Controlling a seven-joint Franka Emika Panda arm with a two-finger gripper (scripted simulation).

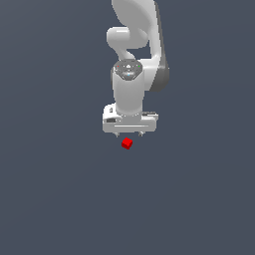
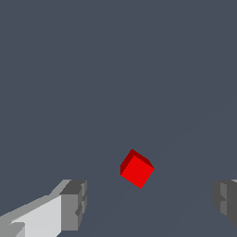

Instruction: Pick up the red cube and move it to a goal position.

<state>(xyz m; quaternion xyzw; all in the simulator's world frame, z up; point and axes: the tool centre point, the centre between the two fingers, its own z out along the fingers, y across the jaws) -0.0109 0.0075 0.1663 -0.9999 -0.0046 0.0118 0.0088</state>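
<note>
So the white Franka arm (image 1: 130,74) hangs straight down from the top of the exterior view, wrist pointing at the flat dark slate-grey floor (image 1: 55,189), and its white gripper (image 1: 129,135) sits just above the small bright red matte cube (image 1: 127,144). In that view only two stubby little fingertips (image 1: 117,134) poke out under the wide white hand body, and the cube sits right below the gap between them, a touch toward the exterior view's left fingertip if anything. I can't tell from there whether anything is touching, but it looks like there's a sliver of space. The wrist view clears it up: the cube (image 2: 136,169) lies on the bare floor, turned at an angle so one corner faces the camera, with its brighter top face and darker side face both showing. The two grey finger pads (image 2: 74,205) stand far apart on either side of it, with open floor between each pad and the cube. So the jaws are spread wide, way wider than the cube, and they've got hold of nothing. The cube is flat on the ground, not lifted.
</note>
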